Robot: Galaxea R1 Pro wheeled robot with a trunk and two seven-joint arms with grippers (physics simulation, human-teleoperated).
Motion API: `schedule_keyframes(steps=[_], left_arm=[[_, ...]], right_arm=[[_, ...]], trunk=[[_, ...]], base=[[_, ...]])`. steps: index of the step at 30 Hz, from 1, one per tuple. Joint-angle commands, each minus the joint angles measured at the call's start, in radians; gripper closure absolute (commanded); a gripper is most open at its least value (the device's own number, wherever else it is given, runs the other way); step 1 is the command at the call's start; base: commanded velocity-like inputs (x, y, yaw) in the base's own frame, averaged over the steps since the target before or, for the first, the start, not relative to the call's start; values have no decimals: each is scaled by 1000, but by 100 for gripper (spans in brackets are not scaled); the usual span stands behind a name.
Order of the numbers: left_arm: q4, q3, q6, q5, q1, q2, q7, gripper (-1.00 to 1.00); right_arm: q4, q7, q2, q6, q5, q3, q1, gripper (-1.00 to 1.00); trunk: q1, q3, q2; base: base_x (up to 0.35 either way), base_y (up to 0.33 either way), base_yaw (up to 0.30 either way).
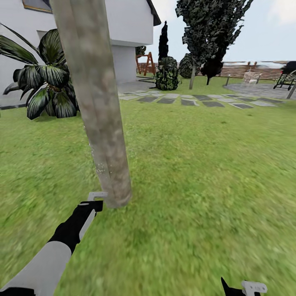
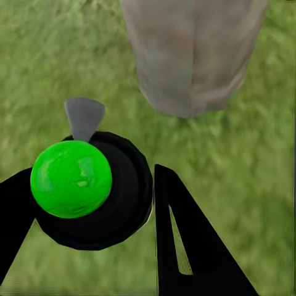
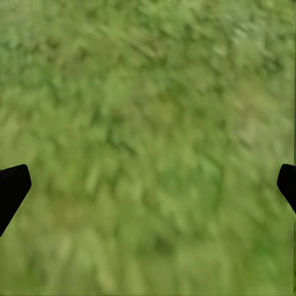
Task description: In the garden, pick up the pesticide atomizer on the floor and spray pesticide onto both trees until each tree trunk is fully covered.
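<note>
Home garden, simulated render. Green grass lawn (image 1: 197,164) w/ a thick grey-brown tree trunk (image 1: 96,102) up close, white house (image 1: 123,28) behind, big-leaf plant (image 1: 45,78) by its wall, grey stepping stones (image 1: 197,100), round bushes (image 1: 167,74), slat wooden fence (image 1: 246,72) at far edge.

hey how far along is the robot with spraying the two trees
Done: the pesticide atomizer is off the grass, clamped in the left gripper. In hand: it sits by the base of the near tree trunk, where a few white pesticide specks show low on the bark. Left: most of this trunk looks bare, and the far tree by the stepping stones seems untouched. The right gripper hangs open over grass.
</note>
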Motion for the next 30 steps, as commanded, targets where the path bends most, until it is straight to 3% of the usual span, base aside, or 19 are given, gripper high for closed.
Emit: schedule_keyframes(steps=[1, 10, 21, 27, 30], left_arm=[[0, 0, 0, -1, 0, 0, 0, 100], [0, 0, 0, 0, 0, -1, 0, 100], [6, 0, -1, 1, 0, -2, 0, 100], [2, -15, -45, -4, -15, -34, -13, 100], [-76, -18, -37, -3, -31, -78, -15, 100]], right_arm=[[0, 0, 0, 0, 0, 0, 0, -100], [0, 0, 0, 0, 0, 0, 0, -100], [-1, 0, 0, 0, 0, 0, 0, -100], [-2, 0, -1, 0, -1, -2, 0, -100], [-2, 0, -3, 0, -2, -2, 1, -100]], trunk=[[0, 0, 0], [0, 0, 0], [0, 0, 0], [0, 0, 0], [0, 0, 0]], base=[[95, -274, 43], [79, -274, 18], [1, -271, 264], [0, -39, 191], [0, -1, 13]])
